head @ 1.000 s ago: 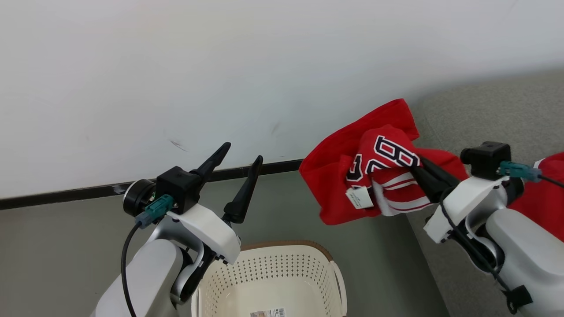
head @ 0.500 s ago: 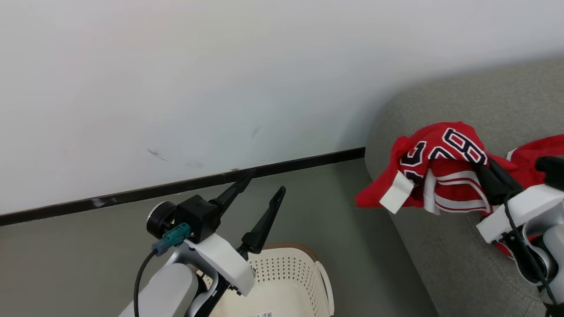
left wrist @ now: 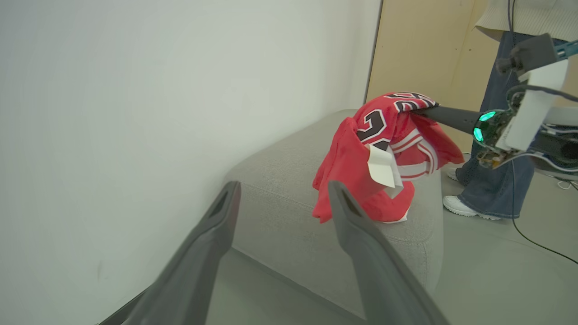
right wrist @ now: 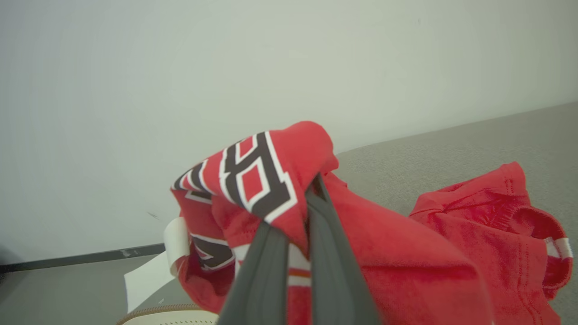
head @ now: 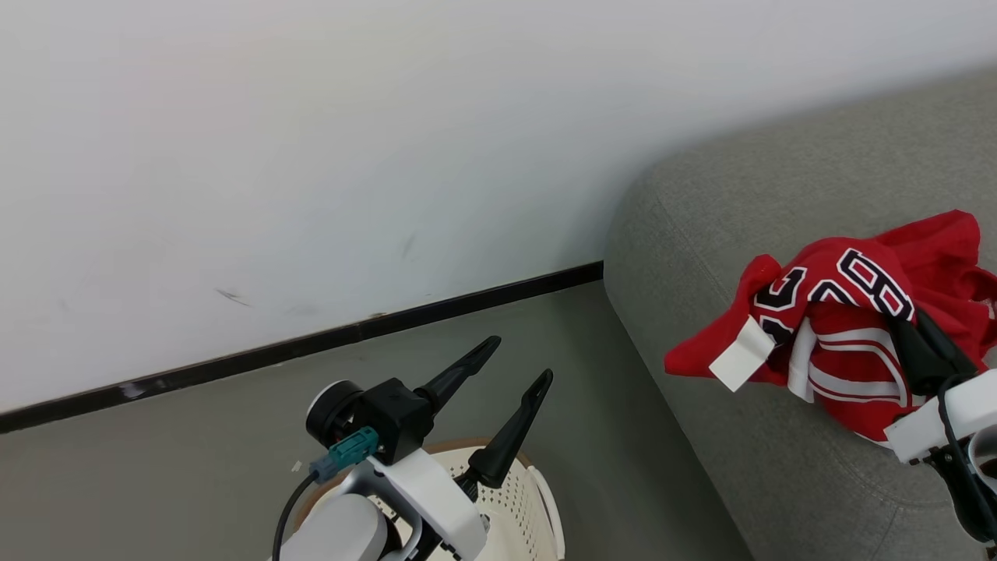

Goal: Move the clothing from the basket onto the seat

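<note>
Here, soft red jersey [head: 837, 347] in tight right claw [head: 903, 327]; left claw [head: 520, 358] spread.

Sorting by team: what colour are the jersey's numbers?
Black, outlined white, on the red jersey; clearest in right wrist view.

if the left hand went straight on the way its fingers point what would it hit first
Most likely the seat: the open left hand points at its near end, beside the jersey held by the right hand. Depth is hard to judge, and the wall runs close by.
</note>
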